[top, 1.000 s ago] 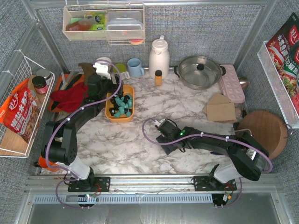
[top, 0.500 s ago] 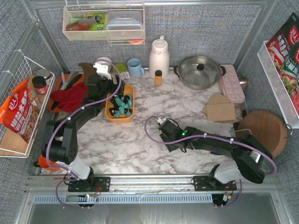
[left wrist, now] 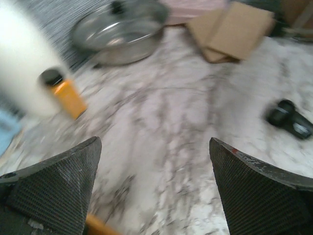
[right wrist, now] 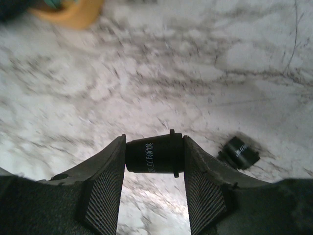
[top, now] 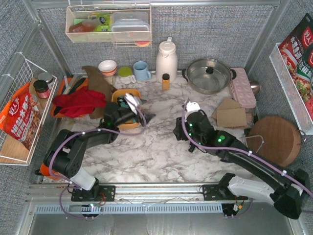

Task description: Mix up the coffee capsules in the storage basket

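We see the right gripper [right wrist: 154,145] pinching a black coffee capsule [right wrist: 154,157] over the marble table [right wrist: 146,73]; a second black capsule [right wrist: 238,152] lies there; the left gripper [left wrist: 154,188] stands spread wide at the orange storage basket [top: 119,98].

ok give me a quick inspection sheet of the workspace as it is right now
surface: marble table, loose black capsule lying on it
job's things: orange storage basket at back left, contents mostly hidden under the left arm; held black capsule is outside it
clutter: steel pot, white jug, blue mug, orange bottle, cardboard, red cloth
grippers: left gripper fingers wide open, empty; right gripper fingers shut on the held black capsule
cables: purple cables along both arms, no snag seen
surroundings: wire basket at left, clear shelf bin on back wall
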